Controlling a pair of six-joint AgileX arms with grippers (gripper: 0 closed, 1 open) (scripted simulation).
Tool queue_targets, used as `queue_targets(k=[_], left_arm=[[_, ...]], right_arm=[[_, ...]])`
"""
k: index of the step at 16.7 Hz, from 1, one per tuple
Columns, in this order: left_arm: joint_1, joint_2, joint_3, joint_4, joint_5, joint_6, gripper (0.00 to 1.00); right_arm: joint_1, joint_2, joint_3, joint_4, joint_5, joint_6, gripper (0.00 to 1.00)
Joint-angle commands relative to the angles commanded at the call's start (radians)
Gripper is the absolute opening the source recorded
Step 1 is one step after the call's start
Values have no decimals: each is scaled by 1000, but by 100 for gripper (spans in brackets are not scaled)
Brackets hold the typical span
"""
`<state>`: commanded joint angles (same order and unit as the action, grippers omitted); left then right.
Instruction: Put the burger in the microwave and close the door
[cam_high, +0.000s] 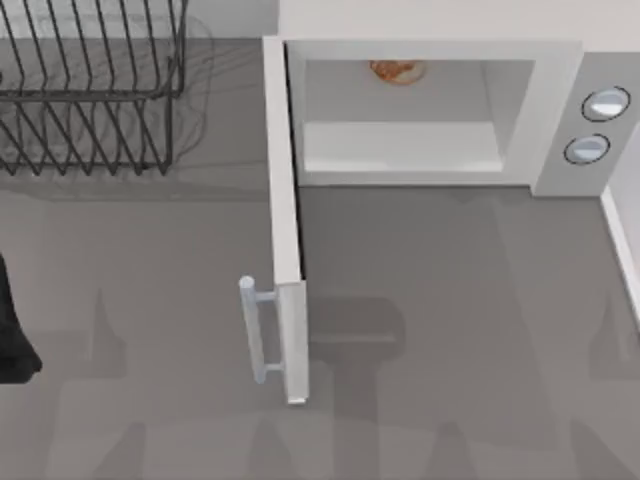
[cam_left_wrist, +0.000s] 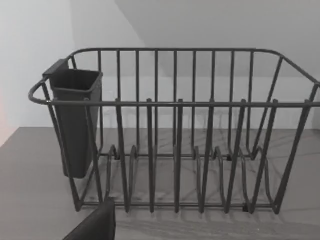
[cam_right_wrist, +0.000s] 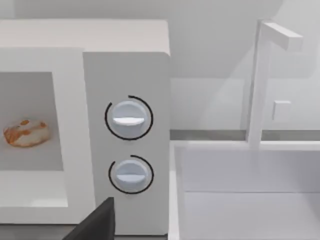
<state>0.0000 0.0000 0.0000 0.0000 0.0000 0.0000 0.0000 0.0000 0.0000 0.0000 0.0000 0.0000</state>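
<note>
while the burger (cam_high: 397, 71) already sat deep inside the microwave (cam_high: 560, 110), its rigid, light door (cam_high: 286, 230) stood wide open, best pushed at the bar handle (cam_high: 254, 328), and neither gripper's jaw state could be told.

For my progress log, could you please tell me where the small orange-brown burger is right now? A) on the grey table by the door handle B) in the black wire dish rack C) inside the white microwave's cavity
C: the small orange-brown burger sits inside the white microwave, whose white door stands open.
</note>
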Motion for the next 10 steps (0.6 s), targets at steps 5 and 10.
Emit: queue_targets(k=[5, 10], left_arm=[[0, 0, 0, 0, 0, 0, 85], [0, 0, 0, 0, 0, 0, 47]], right_arm=[[0, 0, 0, 0, 0, 0, 100], [0, 0, 0, 0, 0, 0, 100]])
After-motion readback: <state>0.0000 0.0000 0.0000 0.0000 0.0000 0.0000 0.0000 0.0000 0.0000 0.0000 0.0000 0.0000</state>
